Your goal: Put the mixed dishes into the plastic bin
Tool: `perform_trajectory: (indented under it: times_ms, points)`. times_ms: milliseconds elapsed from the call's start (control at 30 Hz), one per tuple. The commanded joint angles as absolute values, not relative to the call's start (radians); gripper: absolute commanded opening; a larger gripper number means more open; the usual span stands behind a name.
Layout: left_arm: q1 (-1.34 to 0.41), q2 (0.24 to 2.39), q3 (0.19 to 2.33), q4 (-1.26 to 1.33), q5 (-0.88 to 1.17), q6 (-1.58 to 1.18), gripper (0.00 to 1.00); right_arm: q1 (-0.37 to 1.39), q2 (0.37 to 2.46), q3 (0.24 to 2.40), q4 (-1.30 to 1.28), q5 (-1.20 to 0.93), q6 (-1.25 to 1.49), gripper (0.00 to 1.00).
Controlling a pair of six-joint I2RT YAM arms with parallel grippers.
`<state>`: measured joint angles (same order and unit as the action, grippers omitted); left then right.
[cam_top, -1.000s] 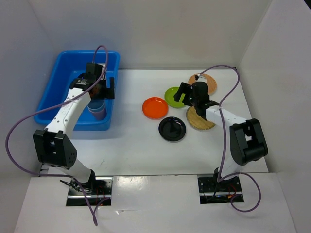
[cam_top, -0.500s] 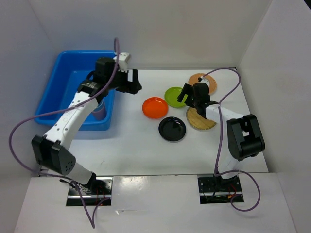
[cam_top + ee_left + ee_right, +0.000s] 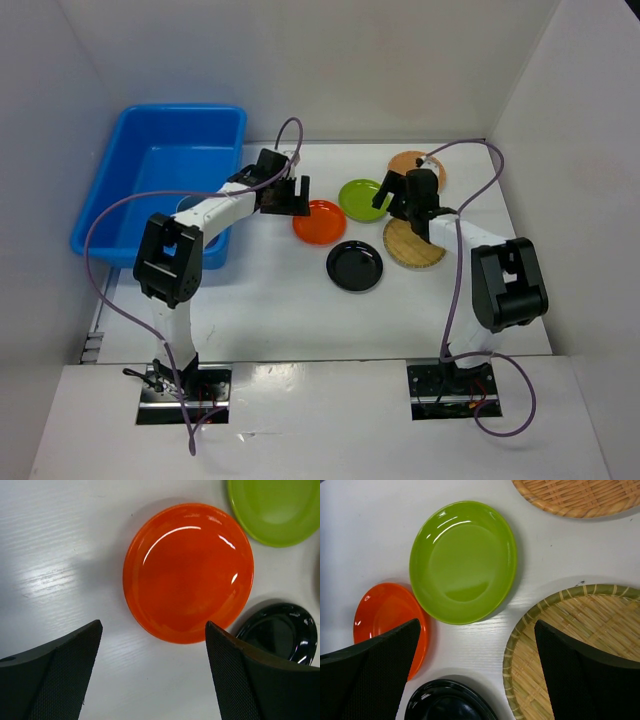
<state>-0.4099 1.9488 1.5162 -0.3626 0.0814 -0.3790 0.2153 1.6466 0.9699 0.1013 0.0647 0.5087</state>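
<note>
Bin (image 3: 165, 112) parked at the far left corner of the worktop (image 3: 270, 310), open side up. Left arm (image 3: 215, 208) stretched from the near edge past the bin's right wall toward the middle. Left gripper (image 3: 291, 196) poised just beside the left rim of the orange plate (image 3: 320, 222). From the left wrist: jaws spread wide, clasping nothing, both fingers (image 3: 50, 680) framing bare white surface and the nearest part of the orange plate's rim. Height above the plate impossible to tell. Orange plate near the centre, slightly toward the far edge. Green plate (image 3: 358, 198) just beside it, farther back and to the right. Black plate (image 3: 354, 266) just beside the orange one, closer to the near edge. Near disc (image 3: 415, 250) just right of the black plate, toward the right edge. Far disc (image 3: 410, 162) close to the far edge on the right half, partly hidden under the right arm (image 3: 470, 240) in the top view. All five dishes flat on the worktop, outside the bin and well apart from it. Right gripper (image 3: 392, 200) hanging over the spot between the green plate and the near disc. From the right wrist: jaws likewise released and empty, green plate centred beyond the gap, one finger in front of the orange plate's edge, the other in front of the near disc.
</note>
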Motion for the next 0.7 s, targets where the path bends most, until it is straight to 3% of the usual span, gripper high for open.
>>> perform_trajectory:
  times_ms: [0,467,533,667]
  points:
    - [-0.408,1.973,1.508,-0.269,0.044,-0.422,0.89,0.209,1.563,0.957,0.132,0.028,0.473,1.0]
    - [-0.408,2.091,1.485,-0.201,0.089,-0.431,0.83,0.209,1.511,0.957,0.123,-0.023,0.453,1.0]
    - [-0.399,2.111,1.485,-0.201,0.103,-0.431,0.79,0.209,1.511,0.957,0.123,-0.023,0.453,1.0]
    - [-0.399,2.123,1.476,-0.169,0.158,-0.442,0.6,0.209,1.502,0.957,0.123,-0.023,0.453,1.0]
